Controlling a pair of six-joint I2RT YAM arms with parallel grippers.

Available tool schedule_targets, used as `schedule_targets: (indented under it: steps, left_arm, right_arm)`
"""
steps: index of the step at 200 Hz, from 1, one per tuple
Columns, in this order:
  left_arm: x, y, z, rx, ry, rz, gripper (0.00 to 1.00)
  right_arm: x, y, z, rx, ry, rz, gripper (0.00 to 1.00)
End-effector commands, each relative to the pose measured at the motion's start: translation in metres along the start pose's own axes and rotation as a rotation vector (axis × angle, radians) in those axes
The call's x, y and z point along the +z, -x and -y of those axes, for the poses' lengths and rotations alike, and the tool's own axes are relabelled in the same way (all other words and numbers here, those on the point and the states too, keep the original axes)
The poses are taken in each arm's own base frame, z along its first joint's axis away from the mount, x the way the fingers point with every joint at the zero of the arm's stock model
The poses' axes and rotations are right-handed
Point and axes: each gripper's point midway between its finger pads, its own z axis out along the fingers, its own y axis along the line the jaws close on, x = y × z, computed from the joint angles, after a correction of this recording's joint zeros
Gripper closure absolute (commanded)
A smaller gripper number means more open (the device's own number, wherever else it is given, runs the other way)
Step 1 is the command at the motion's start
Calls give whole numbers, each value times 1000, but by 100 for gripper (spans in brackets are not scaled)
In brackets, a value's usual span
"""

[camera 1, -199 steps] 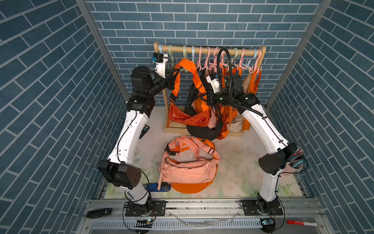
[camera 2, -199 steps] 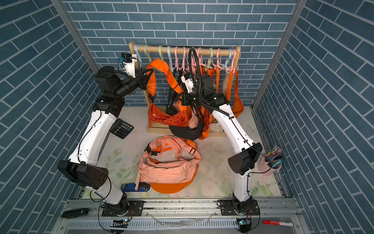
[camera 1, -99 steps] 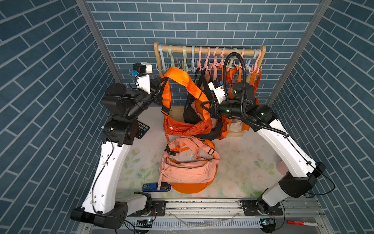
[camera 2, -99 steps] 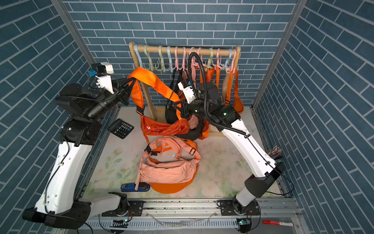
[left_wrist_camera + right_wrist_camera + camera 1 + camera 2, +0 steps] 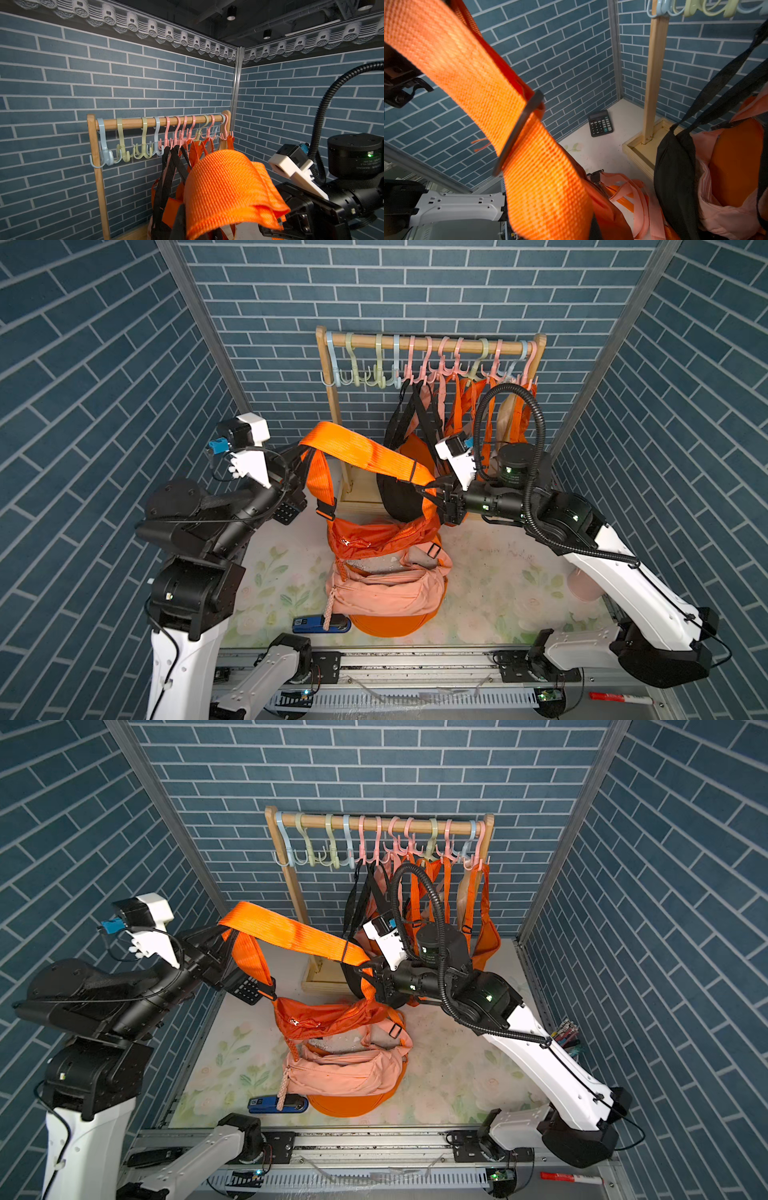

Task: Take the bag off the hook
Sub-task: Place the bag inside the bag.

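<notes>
Both top views show the orange bag clear of the hooks. It hangs by its strap between the arms, on the near side of the rack, just above the pink bag on the mat. The left gripper and right gripper are each clamped tight on the strap, the left one higher, both forearms reaching inward. Unhooking looks done; the next move, I judge, is to lower the bag onto the pink bag, then let go.

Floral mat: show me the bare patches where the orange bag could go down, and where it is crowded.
Widest: the mat between the pink bag and the right arm. Narrower: between pink bag and left arm. Crowded: the centre, under the orange bag, by the stapler, and the rack base.
</notes>
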Motion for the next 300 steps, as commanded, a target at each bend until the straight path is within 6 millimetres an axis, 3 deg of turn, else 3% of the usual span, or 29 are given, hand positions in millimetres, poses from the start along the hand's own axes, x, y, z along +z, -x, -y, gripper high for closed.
schedule_targets:
  steps: [1,30,56,81,85,105,148,176,215,244,300]
  left_arm:
    - [-14,-18,6,-103,0,-76,100]
    - [-42,-39,11,-103,43,-134,100]
    - [-72,-36,21,-112,39,-104,100]
    - [-90,-32,27,-130,42,-101,100]
    - [-101,-29,30,-126,41,-81,100]
    - [-106,-44,23,-131,81,-109,100]
    - [-63,-113,-4,-166,136,-277,100]
    - [-17,-154,-33,-128,187,-370,100]
    - [39,-192,-63,-36,210,-435,100]
    - [76,-229,-76,-23,189,-466,100]
    - [103,-309,-108,48,227,-593,100]
  right_arm:
    - [-16,-6,-18,-25,34,2,100]
    - [-35,-15,-33,-3,60,14,100]
    - [-45,-29,-39,22,69,6,100]
    - [-47,-48,-38,47,50,-22,100]
    - [-48,-50,-38,52,49,-21,100]
    - [-46,-65,-30,81,17,-23,100]
    - [-8,-111,21,146,-171,-114,100]
    - [21,-131,59,245,-220,-177,100]
    - [36,-142,103,319,-270,-184,100]
    - [45,-162,128,359,-299,-220,100]
    - [59,-215,163,418,-331,-279,100]
